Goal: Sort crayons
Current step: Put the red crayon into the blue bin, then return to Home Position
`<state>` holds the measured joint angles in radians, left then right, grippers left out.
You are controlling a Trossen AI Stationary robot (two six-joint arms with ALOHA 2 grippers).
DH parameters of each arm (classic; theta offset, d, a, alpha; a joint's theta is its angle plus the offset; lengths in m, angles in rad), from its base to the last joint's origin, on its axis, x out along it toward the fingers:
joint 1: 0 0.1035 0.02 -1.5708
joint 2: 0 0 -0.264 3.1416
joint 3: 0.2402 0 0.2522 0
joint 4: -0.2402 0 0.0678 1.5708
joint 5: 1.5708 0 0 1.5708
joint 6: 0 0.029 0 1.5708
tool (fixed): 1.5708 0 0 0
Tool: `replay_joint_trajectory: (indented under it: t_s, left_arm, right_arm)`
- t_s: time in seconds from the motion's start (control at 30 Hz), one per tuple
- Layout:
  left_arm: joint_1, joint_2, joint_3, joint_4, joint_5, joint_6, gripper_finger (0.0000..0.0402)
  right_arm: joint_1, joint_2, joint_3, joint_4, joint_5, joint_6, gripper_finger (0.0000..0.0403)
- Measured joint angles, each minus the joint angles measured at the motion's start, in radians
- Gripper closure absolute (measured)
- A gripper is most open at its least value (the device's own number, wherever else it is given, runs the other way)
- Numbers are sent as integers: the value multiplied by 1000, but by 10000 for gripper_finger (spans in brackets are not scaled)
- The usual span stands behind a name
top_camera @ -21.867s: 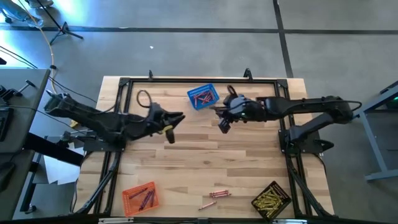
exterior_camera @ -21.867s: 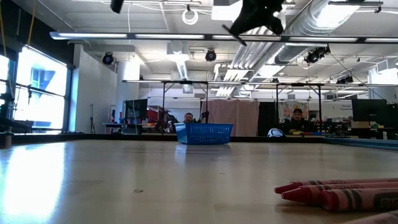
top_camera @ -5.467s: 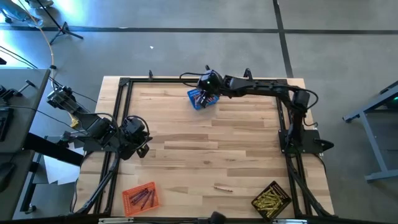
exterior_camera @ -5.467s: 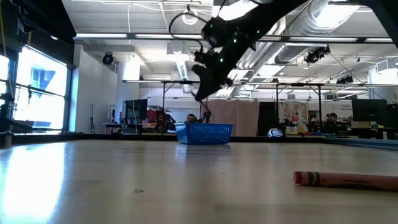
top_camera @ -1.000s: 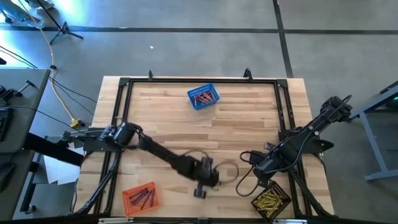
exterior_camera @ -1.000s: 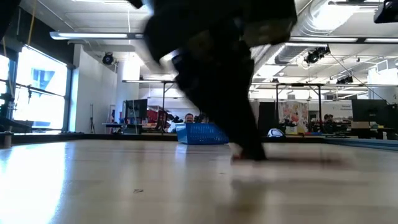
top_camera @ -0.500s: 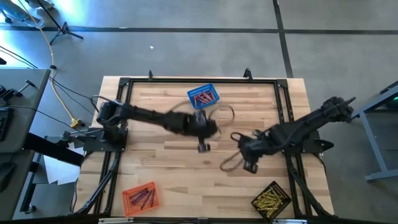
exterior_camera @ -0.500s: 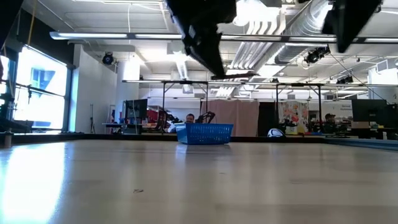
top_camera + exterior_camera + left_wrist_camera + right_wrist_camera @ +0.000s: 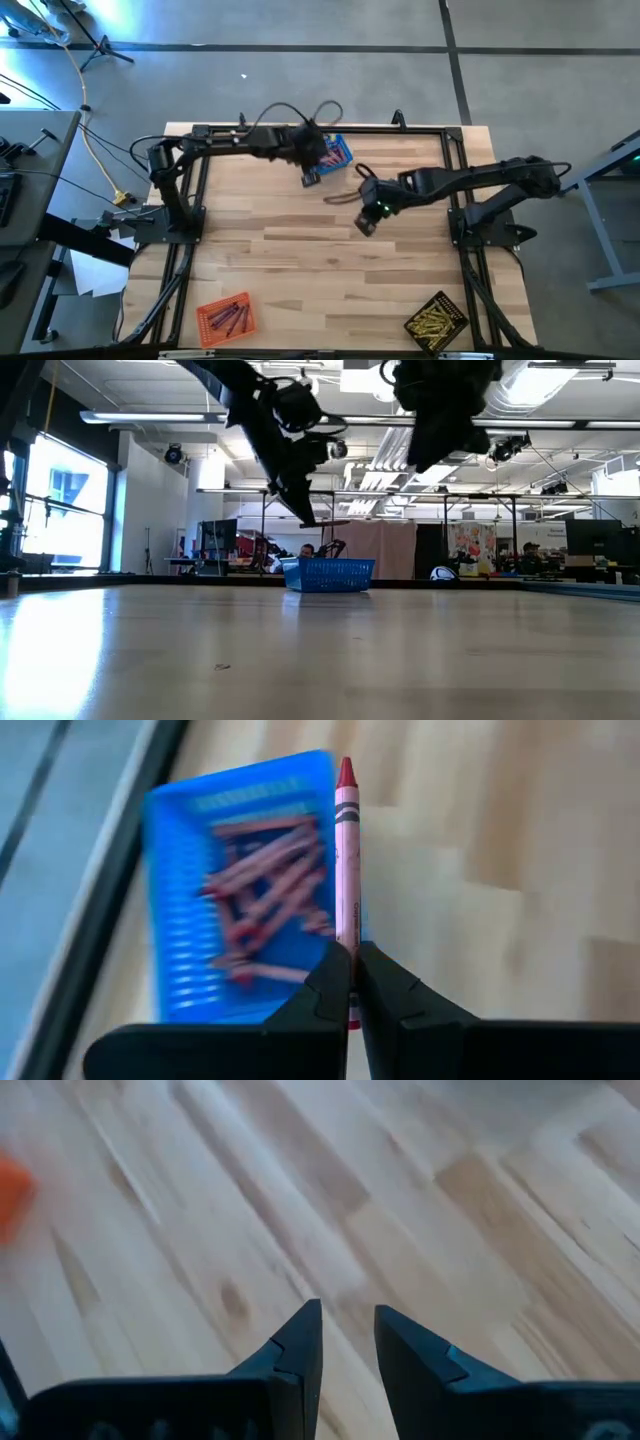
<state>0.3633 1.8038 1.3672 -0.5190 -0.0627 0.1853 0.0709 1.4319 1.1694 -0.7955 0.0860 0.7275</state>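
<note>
Orange basket (image 9: 225,316), near-left corner of the table (image 9: 300,260), holds a few crayons. Left gripper (image 9: 310,177) up at the far edge, just beside the blue basket (image 9: 338,152); fingers clamped on a pink-red crayon (image 9: 347,870), which sticks out forward with its tip over the basket's rim in the left wrist view. Basket already carries a heap of reddish crayons (image 9: 270,895). Step in hand, as I judge it: delivering this crayon to the blue basket. Next move calls for shifting the gripper over the basket's middle, then parting the fingers so the stick falls inside, not across the rim. Right gripper (image 9: 366,222) hangs over bare wood mid-table, fingers slightly apart, nothing between them. Black basket (image 9: 436,321), near-right corner, full of yellow crayons
</note>
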Motion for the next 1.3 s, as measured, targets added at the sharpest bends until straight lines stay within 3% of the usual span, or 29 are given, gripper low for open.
replay_joint_trajectory:
  t_s: [0.27,0.67,1.0,1.13,1.3]
  left_arm:
    - [134,15,-8,46,13,-16,394]
    - [143,16,-8,44,30,27,293]
    - [137,-94,17,-272,42,-97,305]
    - [119,-221,17,-381,53,-163,322]
    - [55,-420,17,-417,56,-295,338]
  right_arm:
    - [-73,75,0,166,-4,84,325]
    - [-111,157,0,295,-79,82,325]
    - [-83,32,-11,130,-32,-146,325]
    - [-75,-61,-126,168,-36,-212,325]
    - [-80,-265,-371,339,-34,-172,325]
